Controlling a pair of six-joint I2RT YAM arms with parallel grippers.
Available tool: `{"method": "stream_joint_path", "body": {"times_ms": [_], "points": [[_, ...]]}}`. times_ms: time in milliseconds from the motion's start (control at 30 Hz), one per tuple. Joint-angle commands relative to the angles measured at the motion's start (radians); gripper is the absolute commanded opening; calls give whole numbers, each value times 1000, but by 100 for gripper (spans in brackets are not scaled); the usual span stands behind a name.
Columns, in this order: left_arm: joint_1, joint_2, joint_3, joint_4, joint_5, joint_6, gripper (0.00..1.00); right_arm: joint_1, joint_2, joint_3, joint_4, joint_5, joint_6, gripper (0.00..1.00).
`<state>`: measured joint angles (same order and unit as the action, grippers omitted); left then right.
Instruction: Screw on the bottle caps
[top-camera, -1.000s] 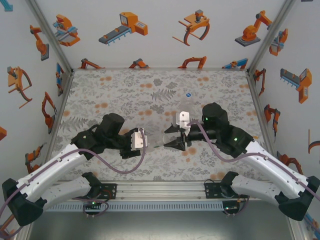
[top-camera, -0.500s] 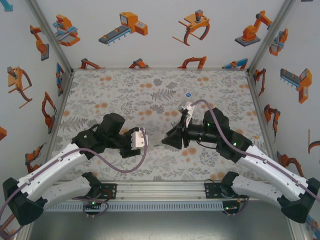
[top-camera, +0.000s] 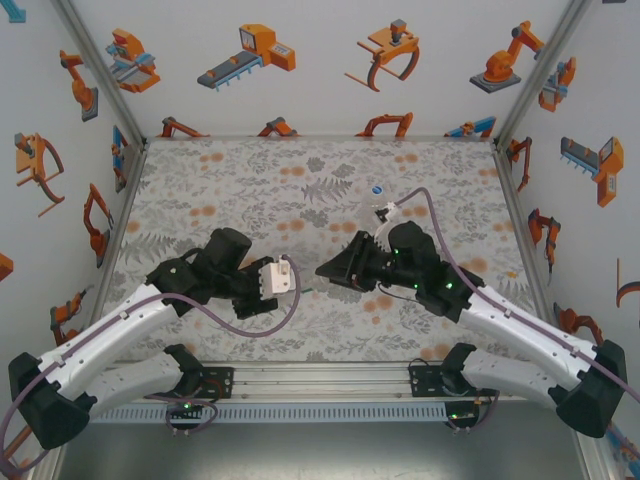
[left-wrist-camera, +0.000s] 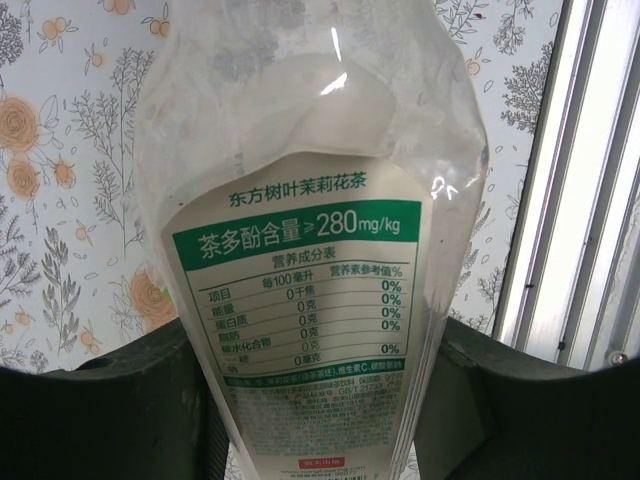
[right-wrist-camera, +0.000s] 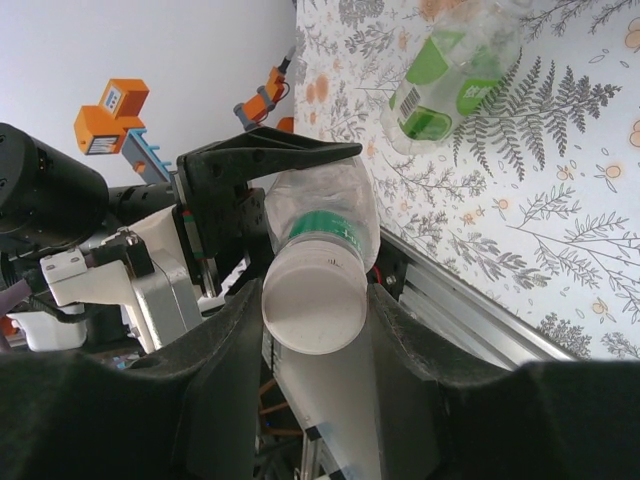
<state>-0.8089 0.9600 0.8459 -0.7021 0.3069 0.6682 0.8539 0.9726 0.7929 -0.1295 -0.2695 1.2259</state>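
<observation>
The right jaws rolled and swung toward 9 o'clock, pinching the cap (right-wrist-camera: 313, 308) onto the bottle (left-wrist-camera: 310, 300) clamped in the left jaws, so screwing looked underway.

Left hand (left-wrist-camera: 320, 400) clamps a white-labelled clear bottle (left-wrist-camera: 310, 250) over the floral tabletop (left-wrist-camera: 60, 200)

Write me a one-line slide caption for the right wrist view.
Right gripper grips the white cap on a clear bottle held by the left gripper; a green-labelled bottle lies beyond.
</observation>
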Motion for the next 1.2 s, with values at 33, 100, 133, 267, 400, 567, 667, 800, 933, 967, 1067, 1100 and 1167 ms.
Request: {"method": "stream_joint_path", "body": {"times_ms": [33, 100, 133, 267, 400, 567, 667, 800, 933, 967, 1067, 1100, 1167], "points": [[-18, -15, 20, 105, 116, 39, 0, -7, 0, 117, -54, 55, -195, 48], [-18, -15, 18, 104, 118, 42, 0, -7, -24, 154, -98, 68, -346, 53], [-18, -12, 19, 104, 116, 42, 0, -7, -36, 170, -120, 82, -420, 56], [-18, -10, 22, 98, 121, 45, 0, -7, -84, 194, -142, 110, -707, 60], [-18, -11, 21, 96, 129, 47, 0, -8, -90, 203, -113, -33, -1022, 60], [-18, -12, 21, 97, 142, 50, 0, -6, -85, 204, -146, -362, -1446, 61], [-18, -12, 19, 96, 147, 51, 0, -6, -83, 192, -132, -462, -1532, 62], [-18, -12, 21, 98, 147, 54, 0, -6, -66, 174, -121, -463, -1544, 61], [-18, -12, 20, 98, 151, 54, 0, -6, -50, 157, -102, -439, -1538, 58], [-18, -12, 19, 97, 152, 54, 0, -6, -47, 155, -99, -435, -1536, 57], [-18, -13, 21, 97, 153, 54, 0, -6, -37, 159, -109, -420, -1530, 56], [-18, -13, 21, 97, 155, 54, 0, -6, -36, 159, -116, -416, -1530, 55], [-18, -13, 21, 97, 155, 54, 0, -4, -36, 160, -126, -403, -1530, 53]]}}
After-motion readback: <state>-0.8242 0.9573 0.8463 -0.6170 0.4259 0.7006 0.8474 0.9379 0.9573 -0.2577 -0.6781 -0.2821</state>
